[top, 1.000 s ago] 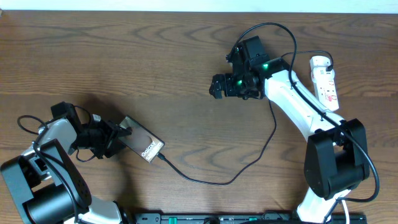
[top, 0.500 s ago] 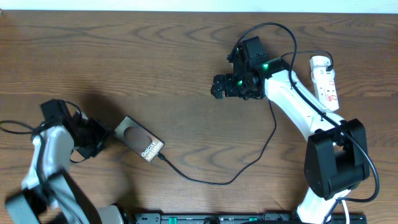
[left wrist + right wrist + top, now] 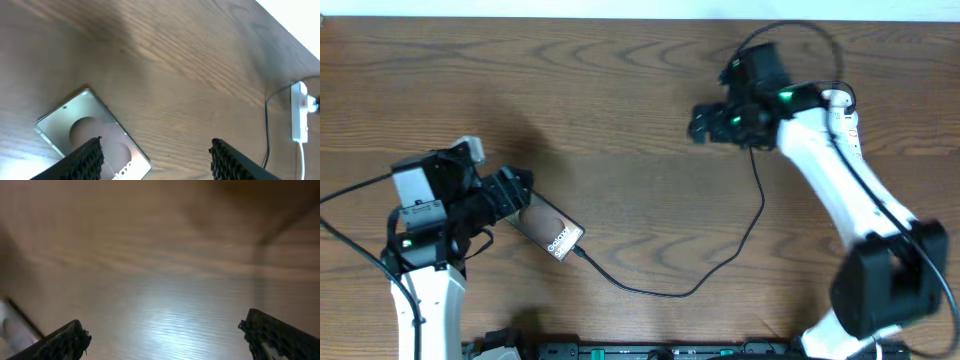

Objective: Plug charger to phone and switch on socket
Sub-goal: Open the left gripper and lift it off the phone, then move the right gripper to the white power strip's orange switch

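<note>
Since the thin black charger cable (image 3: 665, 294) seems seated in the flat dark glossy phone (image 3: 548, 230) just under the released left pincer (image 3: 155, 145), the wide-open, empty right pincer (image 3: 702, 124) should reach the white power strip (image 3: 299, 120) to its right and press its red switch (image 3: 302, 103) squarely.

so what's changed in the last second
The left tool pulled back left off the phone, then came over its upper-left end again, now open. The right tool, open throughout, moved up and right toward the socket. The phone and the charger stayed where they lay.
</note>
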Robot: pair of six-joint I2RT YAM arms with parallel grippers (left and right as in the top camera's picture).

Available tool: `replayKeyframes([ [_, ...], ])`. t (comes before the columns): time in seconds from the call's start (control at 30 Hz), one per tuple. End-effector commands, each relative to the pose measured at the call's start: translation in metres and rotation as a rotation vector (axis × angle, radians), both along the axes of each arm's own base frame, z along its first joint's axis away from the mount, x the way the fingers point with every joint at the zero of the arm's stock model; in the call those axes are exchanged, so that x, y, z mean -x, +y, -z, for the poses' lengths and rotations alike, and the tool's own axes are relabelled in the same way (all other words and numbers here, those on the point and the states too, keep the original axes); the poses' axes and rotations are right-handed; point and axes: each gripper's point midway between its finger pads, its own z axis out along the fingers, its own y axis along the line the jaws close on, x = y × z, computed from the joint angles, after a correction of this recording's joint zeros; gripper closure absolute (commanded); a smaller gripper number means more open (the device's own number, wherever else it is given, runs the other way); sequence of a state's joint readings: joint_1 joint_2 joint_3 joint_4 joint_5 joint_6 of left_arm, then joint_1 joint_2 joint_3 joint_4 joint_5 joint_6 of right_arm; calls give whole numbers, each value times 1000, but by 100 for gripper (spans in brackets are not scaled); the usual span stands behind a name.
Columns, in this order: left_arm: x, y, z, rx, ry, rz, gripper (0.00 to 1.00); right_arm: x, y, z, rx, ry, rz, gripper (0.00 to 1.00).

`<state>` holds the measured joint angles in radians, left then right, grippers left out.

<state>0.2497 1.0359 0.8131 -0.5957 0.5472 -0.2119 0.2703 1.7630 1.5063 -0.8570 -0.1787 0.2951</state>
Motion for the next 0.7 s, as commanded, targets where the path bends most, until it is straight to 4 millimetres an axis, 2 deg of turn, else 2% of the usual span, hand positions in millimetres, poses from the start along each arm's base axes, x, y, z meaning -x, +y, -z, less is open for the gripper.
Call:
replayKeyframes([
  [0.0,-5,-9,-6,-34,-30,51,32,-8,-52,-65,130,-186,129,1],
  [0.17,-8,-10,-9,-38,-50,56,9,4,-125,-111,309,-304,347,1],
  [0.23,-8,-10,-9,-39,-52,56,8,10,-155,-126,370,-338,451,1],
  [0.33,-8,-10,-9,-39,-52,56,8,14,-195,-135,436,-352,570,1],
  [0.43,-8,-10,-9,-39,-52,56,8,16,-230,-130,457,-330,665,1],
  [0.53,-8,-10,-9,-39,-52,56,8,16,-268,-117,480,-287,753,1],
  [0.6,-8,-10,-9,-39,-51,56,8,15,-294,-100,477,-238,801,1],
  [0.67,-8,-10,-9,-39,-51,56,8,13,-311,-79,452,-181,794,1],
])
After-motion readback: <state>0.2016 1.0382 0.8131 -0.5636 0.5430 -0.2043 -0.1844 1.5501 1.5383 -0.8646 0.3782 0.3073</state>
